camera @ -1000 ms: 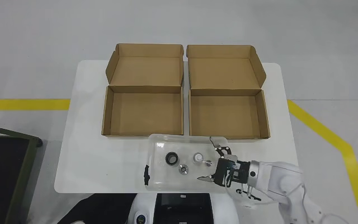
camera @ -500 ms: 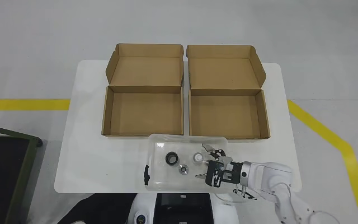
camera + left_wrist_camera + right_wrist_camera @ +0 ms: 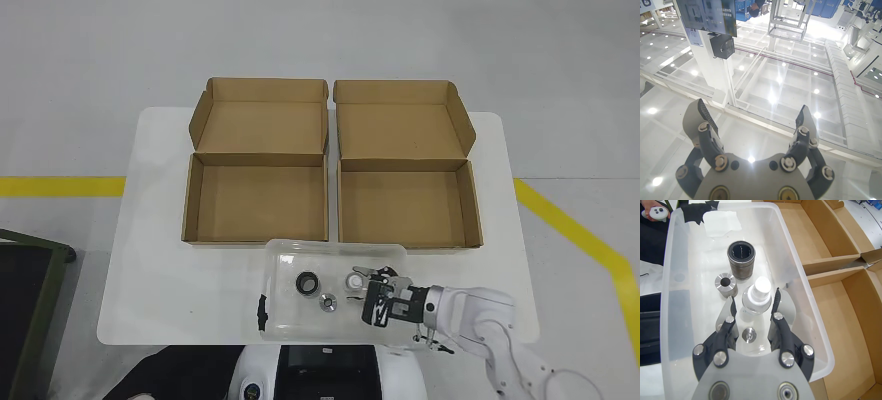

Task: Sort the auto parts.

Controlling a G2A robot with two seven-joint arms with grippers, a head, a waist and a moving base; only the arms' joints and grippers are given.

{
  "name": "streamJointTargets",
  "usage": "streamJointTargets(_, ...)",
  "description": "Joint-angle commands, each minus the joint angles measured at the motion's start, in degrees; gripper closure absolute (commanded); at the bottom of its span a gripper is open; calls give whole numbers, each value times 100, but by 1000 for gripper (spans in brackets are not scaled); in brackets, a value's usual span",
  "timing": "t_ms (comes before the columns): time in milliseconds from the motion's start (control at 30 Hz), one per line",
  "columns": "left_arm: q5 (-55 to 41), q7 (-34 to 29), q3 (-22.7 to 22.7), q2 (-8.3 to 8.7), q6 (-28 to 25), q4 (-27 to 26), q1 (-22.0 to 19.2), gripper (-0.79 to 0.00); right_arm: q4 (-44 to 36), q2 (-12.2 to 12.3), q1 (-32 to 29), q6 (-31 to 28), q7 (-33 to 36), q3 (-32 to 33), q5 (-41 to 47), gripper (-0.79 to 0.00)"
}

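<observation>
Dark bearing (image 3: 741, 260), silver bushing (image 3: 726, 284), capped bottle (image 3: 757, 298), perhaps a plug (image 3: 748, 335), in bin (image 3: 664, 275)

The white table (image 3: 150, 250) carries a clear plastic bin (image 3: 272, 280) at its near edge, around the right end effector (image 3: 362, 295). Just beyond the end effector stands an open cardboard box (image 3: 405, 205); a second box (image 3: 255, 200) sits to its left

Brown boxes (image 3: 255, 203), translucent bin (image 3: 666, 262), white-capped bottle (image 3: 757, 298), dark bearing (image 3: 741, 264).

Upside-down characters on the hanging screen (image 3: 706, 17) and faint print on the spray bottle (image 3: 755, 303) — neither legible
</observation>
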Motion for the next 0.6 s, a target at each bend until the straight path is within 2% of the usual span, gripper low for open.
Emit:
streamJointTargets(0,0,0,0,0,0,0,0,-785,38,2,26,6,-20,-30,48,-360)
streamJointTargets(500,0,0,0,0,0,0,0,-785,254,41,104,182,-177,-141,156,-262)
streamJointTargets(533,0,0,0,0,0,0,0,-785,255,45,104,193,-177,-144,151,-243)
streamJointTargets(567,0,0,0,0,0,0,0,-785,250,49,101,198,-179,-145,151,-175)
